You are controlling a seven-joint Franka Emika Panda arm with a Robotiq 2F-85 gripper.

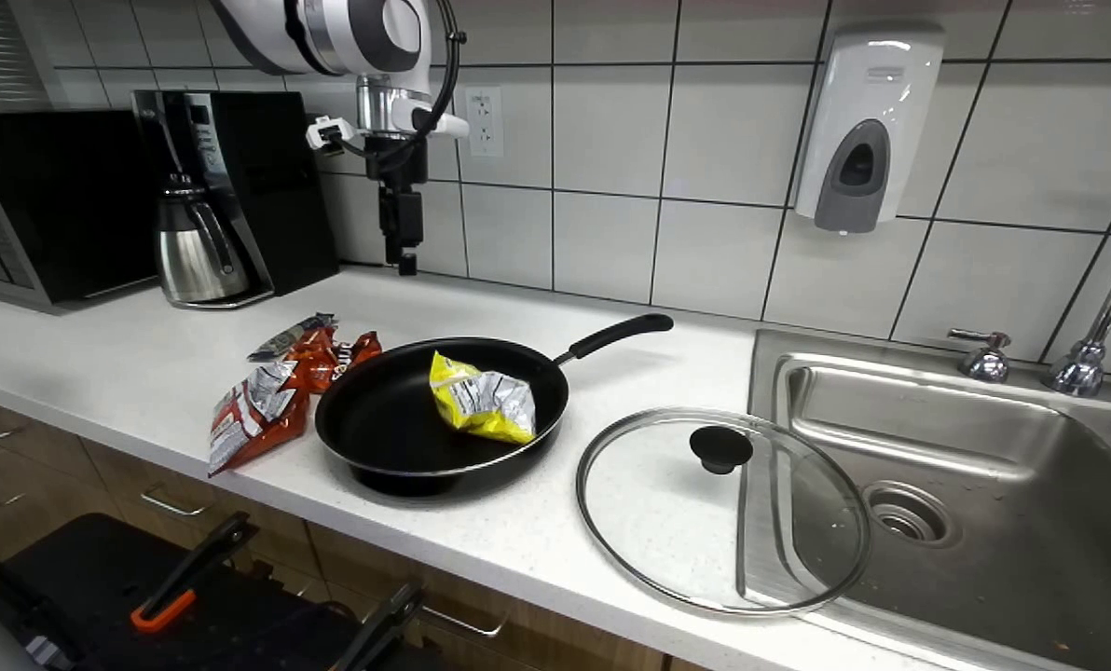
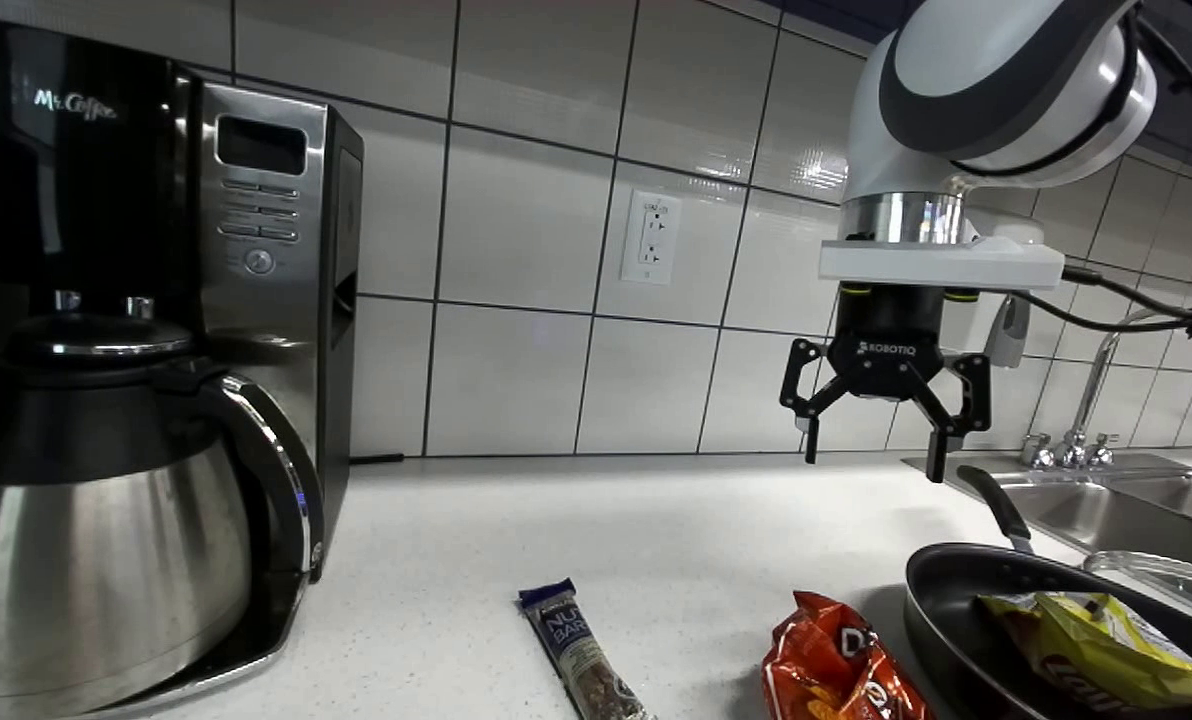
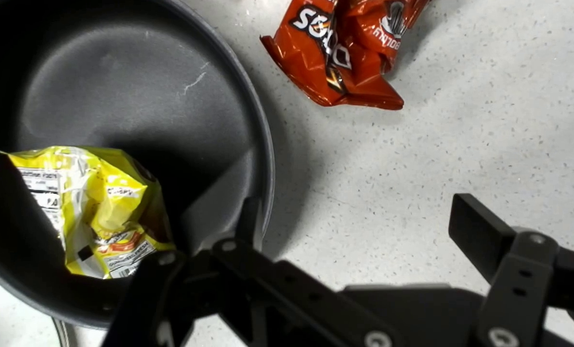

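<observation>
Fingers (image 2: 938, 458): spread wide, hanging well above the counter (image 2: 516, 520); in the wrist view one tip overlaps the rim of the pan (image 3: 123, 82), while mostly speckled counter shows between the two.
Pan: black, flat on the counter, its handle (image 1: 616, 334) slanting toward the tiled wall (image 1: 602, 130).
Yellow chip bag (image 1: 483, 403): lying inside the pan, toward the side nearest the glass lid (image 1: 695, 513).
Red Doritos packaging (image 3: 337, 55): crumpled on the counter just beside the pan; whether one bag or two, I cannot tell.
Nut bar (image 2: 584, 655): on the counter, between the red packaging and the coffee maker (image 2: 276, 330).
Glass lid: knob (image 1: 720, 448) up, partly on the counter, partly over the sink (image 1: 1012, 540).
Coffee maker: near the tiled wall, steel carafe (image 2: 96, 580) standing in it.
Soap dispenser (image 1: 877, 121): white and grey, mounted on the tiled wall near the sink.
</observation>
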